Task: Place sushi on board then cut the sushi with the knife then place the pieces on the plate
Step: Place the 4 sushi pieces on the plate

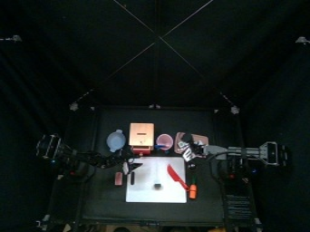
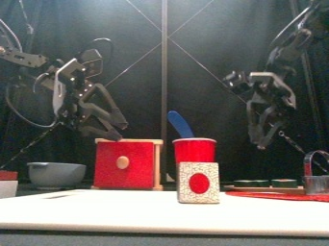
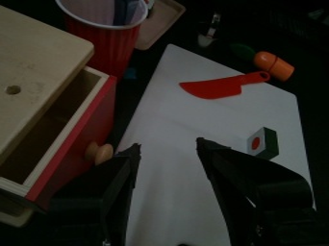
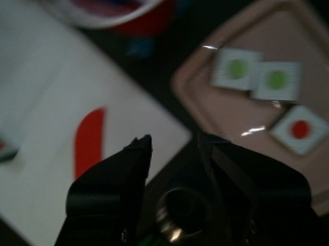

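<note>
Your left gripper [image 3: 166, 146] and right gripper [image 4: 174, 137] had jaws apart, holding nothing; one sushi piece [image 3: 264, 141] sat on the board [image 3: 193, 125].

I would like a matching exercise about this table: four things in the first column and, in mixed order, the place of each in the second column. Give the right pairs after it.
Things
1. red knife
2. blue knife
3. blue-grey bowl
4. three sushi pieces

Places
A. on the pink tray
B. beside the wooden box, to its left in the front view
C. lying flat on the white board
D. standing in the red cup

Pairs: 1-C, 2-D, 3-B, 4-A
</note>
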